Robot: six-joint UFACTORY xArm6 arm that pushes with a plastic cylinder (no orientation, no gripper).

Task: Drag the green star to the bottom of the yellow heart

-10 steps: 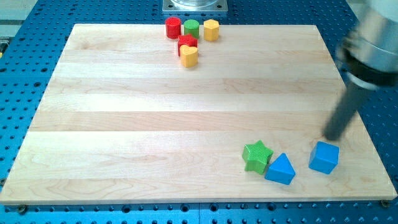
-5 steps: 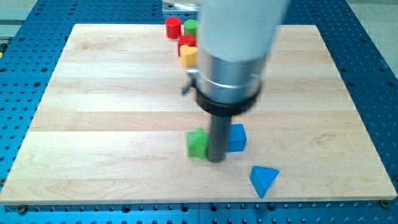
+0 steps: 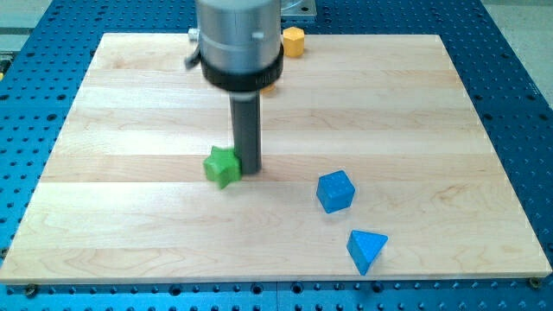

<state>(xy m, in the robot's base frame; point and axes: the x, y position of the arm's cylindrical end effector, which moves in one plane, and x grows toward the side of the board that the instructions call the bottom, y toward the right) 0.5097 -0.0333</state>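
1. Touching the green star (image 3: 222,166) on its right side, my tip (image 3: 249,168) has no jaws and holds nothing.
2. Green star sits left of centre on the worktop (image 3: 130,216).
3. Blue cube (image 3: 335,191) and blue triangle (image 3: 366,250) lie well right.
4. Yellow block (image 3: 295,41) shows at top; the arm hides blocks beside it.

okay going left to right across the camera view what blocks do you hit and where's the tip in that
green star → my tip, right against the star's right side → yellow block at the view's top → blue cube → blue triangular block. The arm hides the other blocks near the top, so I leave them out.
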